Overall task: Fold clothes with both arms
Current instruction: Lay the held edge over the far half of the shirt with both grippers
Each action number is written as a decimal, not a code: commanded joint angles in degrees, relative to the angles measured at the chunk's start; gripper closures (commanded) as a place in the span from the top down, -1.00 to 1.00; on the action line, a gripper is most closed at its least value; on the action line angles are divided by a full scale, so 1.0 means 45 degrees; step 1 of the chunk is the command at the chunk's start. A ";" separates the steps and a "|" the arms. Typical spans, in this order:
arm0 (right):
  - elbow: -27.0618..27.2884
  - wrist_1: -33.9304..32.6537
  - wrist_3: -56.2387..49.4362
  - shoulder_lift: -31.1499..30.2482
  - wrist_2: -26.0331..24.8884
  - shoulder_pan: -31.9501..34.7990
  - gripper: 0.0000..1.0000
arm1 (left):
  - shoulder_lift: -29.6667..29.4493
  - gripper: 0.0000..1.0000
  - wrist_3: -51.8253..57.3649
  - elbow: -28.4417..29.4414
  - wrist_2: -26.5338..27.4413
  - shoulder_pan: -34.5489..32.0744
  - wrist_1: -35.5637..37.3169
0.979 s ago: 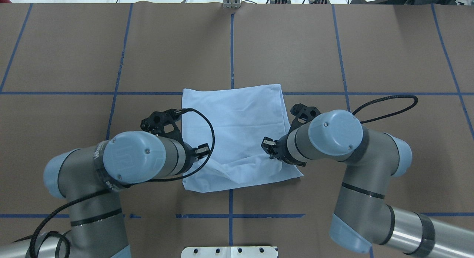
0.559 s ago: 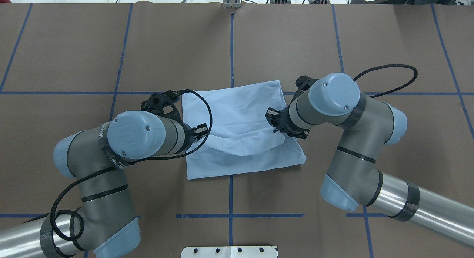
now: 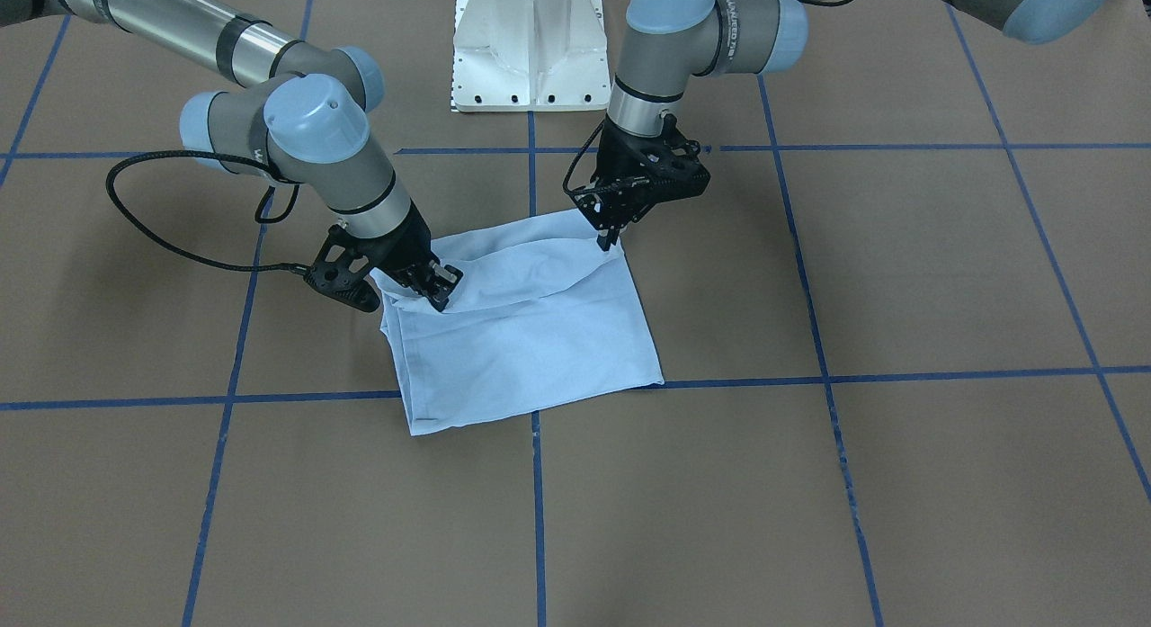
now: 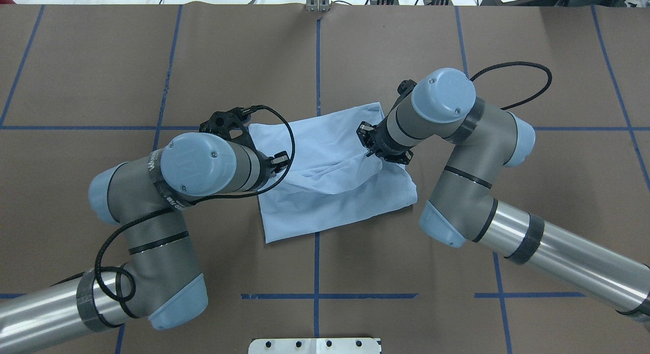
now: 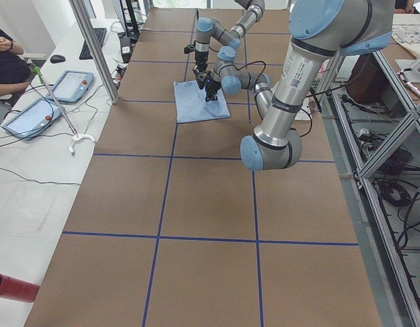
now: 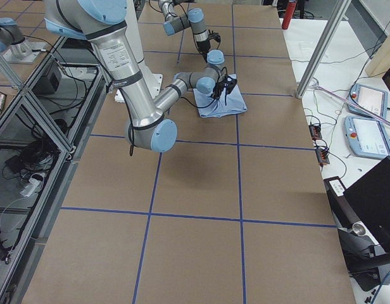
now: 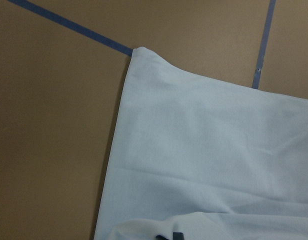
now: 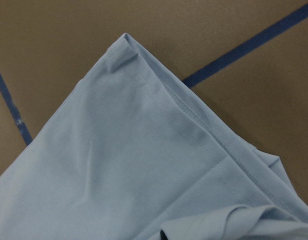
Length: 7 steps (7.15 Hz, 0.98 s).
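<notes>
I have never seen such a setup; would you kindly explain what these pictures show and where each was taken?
Two jointed robot arms work at a brown table. One camera looks down from behind the robot, one faces it from across the table, two watch from the table's ends, and one sits on each wrist. Seen from behind, the left arm enters on the left, the right arm on the right. A pale blue T-shirt lies partly folded. The left gripper and right gripper each pinch its lifted layer, one at each side.
</notes>
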 commanded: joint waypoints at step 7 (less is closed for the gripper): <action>-0.4690 0.0115 -0.0858 0.3172 0.2069 0.2621 1.00 | -0.1469 1.00 0.2317 0.4461 -0.1472 -0.3129 -0.3017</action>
